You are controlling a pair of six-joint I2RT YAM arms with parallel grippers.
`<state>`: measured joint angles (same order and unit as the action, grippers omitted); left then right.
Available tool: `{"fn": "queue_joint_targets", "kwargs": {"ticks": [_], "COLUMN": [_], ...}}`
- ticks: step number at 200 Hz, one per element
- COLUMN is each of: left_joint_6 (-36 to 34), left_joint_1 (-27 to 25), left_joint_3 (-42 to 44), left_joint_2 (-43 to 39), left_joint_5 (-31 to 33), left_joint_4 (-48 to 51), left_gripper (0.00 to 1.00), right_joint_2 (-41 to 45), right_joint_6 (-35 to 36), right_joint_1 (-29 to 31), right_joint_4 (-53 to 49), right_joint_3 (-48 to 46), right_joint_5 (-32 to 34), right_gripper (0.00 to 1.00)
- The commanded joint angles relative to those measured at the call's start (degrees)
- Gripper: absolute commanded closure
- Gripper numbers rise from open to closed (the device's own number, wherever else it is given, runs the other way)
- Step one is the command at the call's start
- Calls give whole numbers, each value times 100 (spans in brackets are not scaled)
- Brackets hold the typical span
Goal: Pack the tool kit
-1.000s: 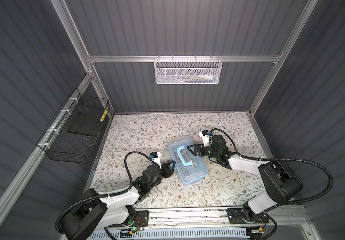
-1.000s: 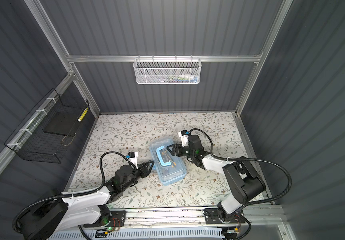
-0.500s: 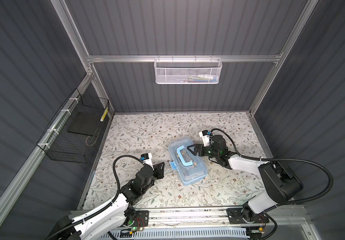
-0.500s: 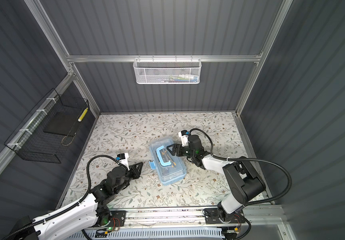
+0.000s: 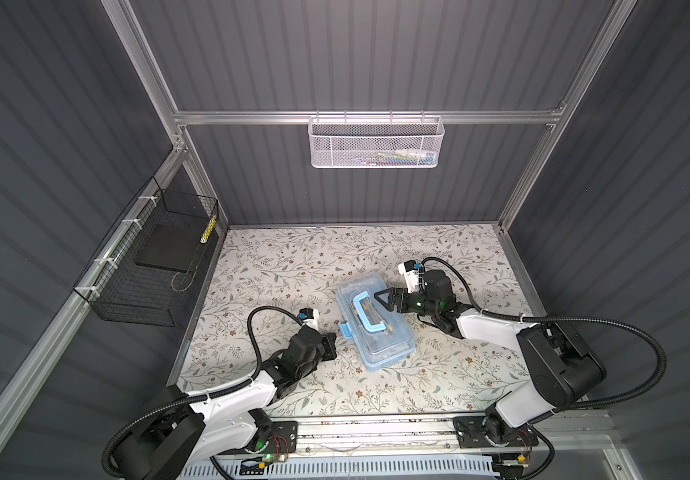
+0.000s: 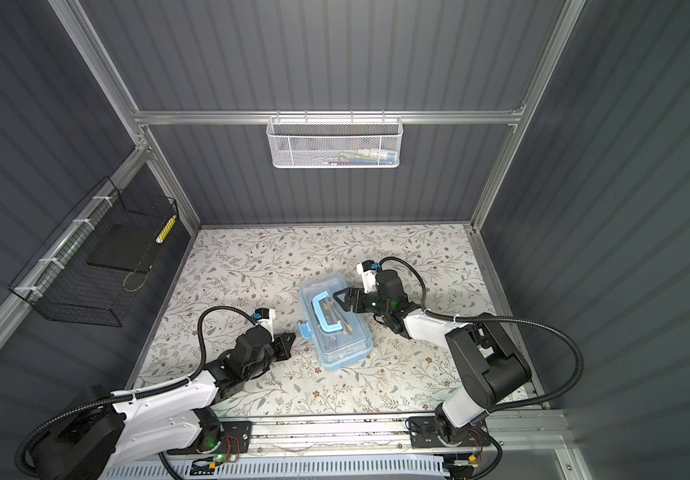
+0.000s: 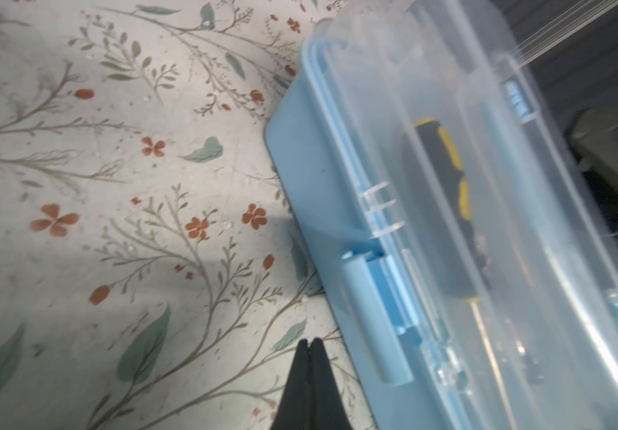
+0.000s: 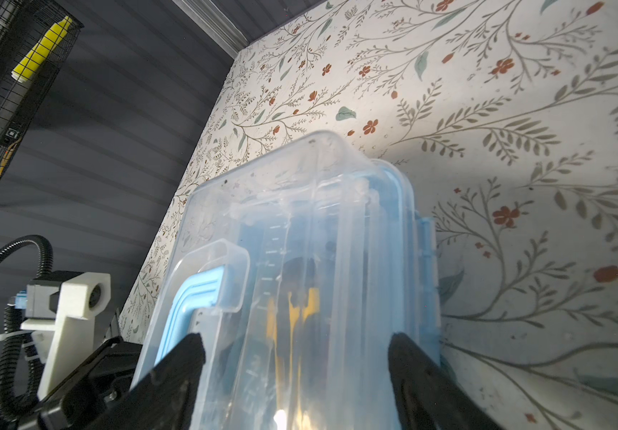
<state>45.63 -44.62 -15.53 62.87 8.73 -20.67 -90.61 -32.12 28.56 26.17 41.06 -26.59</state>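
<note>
The tool kit (image 5: pixel 374 324) lies near the middle of the floral-patterned bench (image 5: pixel 277 266), its clear lid down and its pale-blue handle (image 5: pixel 366 313) flat on top. A blue latch (image 5: pixel 345 331) sticks out from its side toward the left gripper (image 5: pixel 331 345), which sits just beside that latch with its fingers pressed together on nothing. The right gripper (image 5: pixel 385 300) has its fingers (image 8: pixel 173 376) spread wide on either side of the kit's far end, over the lid; whether they touch it cannot be told. Yellow-and-black tool handles (image 7: pixel 445 167) show through the lid.
</note>
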Motion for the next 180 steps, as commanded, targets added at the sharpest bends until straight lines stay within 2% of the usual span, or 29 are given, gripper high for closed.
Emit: {"fn": "queue_joint_targets", "kwargs": {"ticks": [1,72,92,144,160,180], "left_joint_6": [-235,-241,-300,-708,-700,-598], "left_joint_1": [30,31,24,67,76,76], "left_joint_3": [-255,-293,-330,-510,-488,-367], "left_joint_2": [-30,227,-44,-1716,-1816,-1543], "left_joint_5": [-222,-622,-349,690,770,631], "left_joint_4": [-214,-502,-115,1555,1831,1783], "left_gripper": [100,100,100,100,100,100], "right_joint_2": [-229,-260,-221,-245,-264,-295], "right_joint_6": [-108,-129,-123,-145,-150,-146], "right_joint_1": [108,107,114,107,107,111], "right_joint_4": [-808,-754,-778,-728,-719,-726], "right_joint_3": [-224,-248,-261,-279,-261,-226], "right_joint_5": [-199,-216,-198,-215,-224,-248], "right_gripper": [20,20,20,20,20,20]}}
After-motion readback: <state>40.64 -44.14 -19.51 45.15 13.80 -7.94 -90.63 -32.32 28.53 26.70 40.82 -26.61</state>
